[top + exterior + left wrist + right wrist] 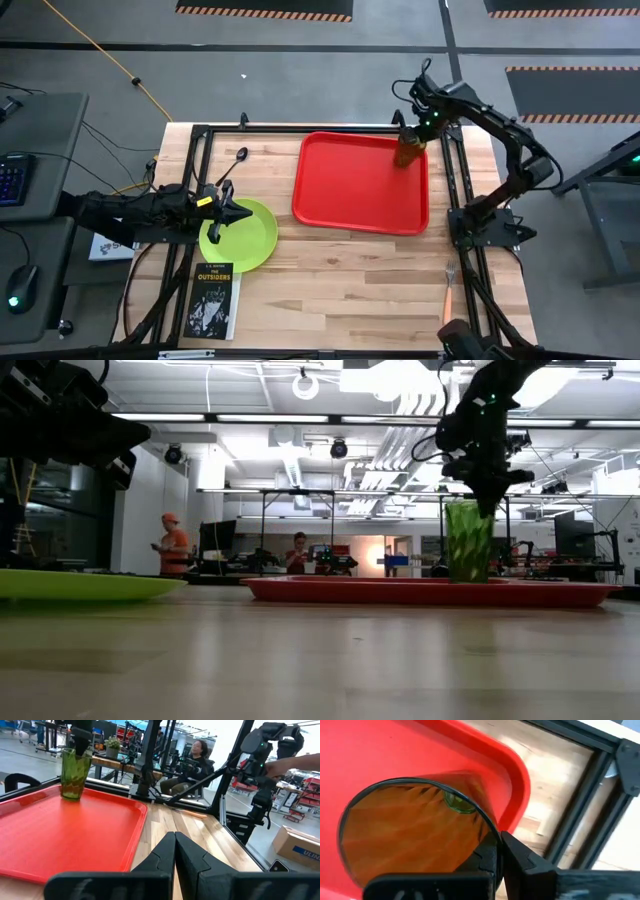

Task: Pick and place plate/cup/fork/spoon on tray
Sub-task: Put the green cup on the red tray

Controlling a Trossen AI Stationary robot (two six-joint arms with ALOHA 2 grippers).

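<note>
The red tray (350,195) lies on the table's far right part. The dark-green cup (408,152) stands upright on its base in the tray's far right corner, also in the low view (469,542) and the left wrist view (74,774). My right gripper (487,498) is shut on the cup's rim from above. The lime-green plate (250,238) lies flat at the left. My left gripper (238,212) hangs shut and empty above the plate's far left edge. The dark spoon (236,163) lies beyond the plate. The orange-handled fork (448,292) lies at the table's near right edge. My right gripper pinches the cup's wall at the rim (489,824), one finger inside the cup and one outside (522,856). The fingers come from above, pointing down. The cup stands upright with its base (468,576) on the tray.
A dark book (214,298) lies near the table's near left corner, just in front of the plate. Black frame rails (455,170) run along the table's sides. Bare wood (340,280) lies between the plate, the tray and the near edge. People sit and stand in the room beyond.
</note>
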